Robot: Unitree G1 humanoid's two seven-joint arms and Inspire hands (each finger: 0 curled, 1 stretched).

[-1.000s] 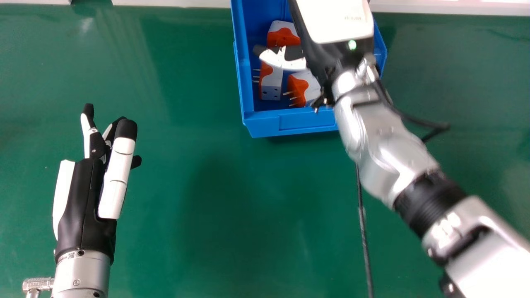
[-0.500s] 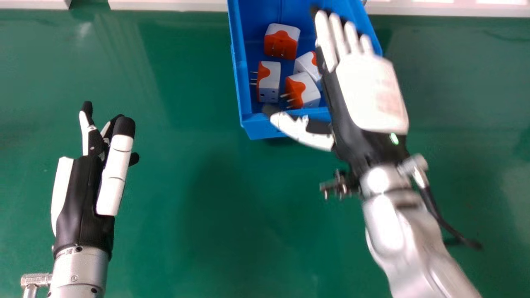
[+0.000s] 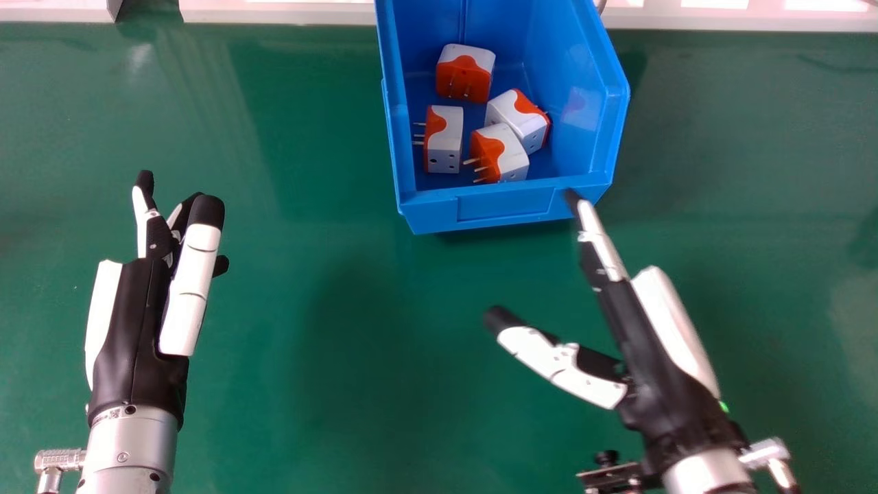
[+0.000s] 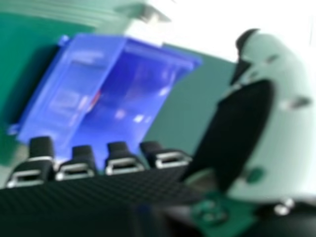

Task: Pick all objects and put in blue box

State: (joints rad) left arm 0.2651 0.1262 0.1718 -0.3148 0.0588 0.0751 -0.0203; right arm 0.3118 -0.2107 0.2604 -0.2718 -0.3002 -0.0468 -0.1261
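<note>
On the left, the left hand (image 3: 140, 329) hangs over the tabletop (image 3: 343, 309), fingers relaxed, holding nothing. Then come four plug adapters (image 3: 450, 140) inside the blue box (image 3: 504, 206). Rightmost, the right hand (image 3: 658, 384) is empty, fingers straight, thumb spread wide; a fingertip looks near the box's rim (touching, I can't tell), so a low sideways swing might shove it.

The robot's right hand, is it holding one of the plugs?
No, the right hand has its fingers straight with nothing in them, and the four plugs lie in the blue box.
</note>
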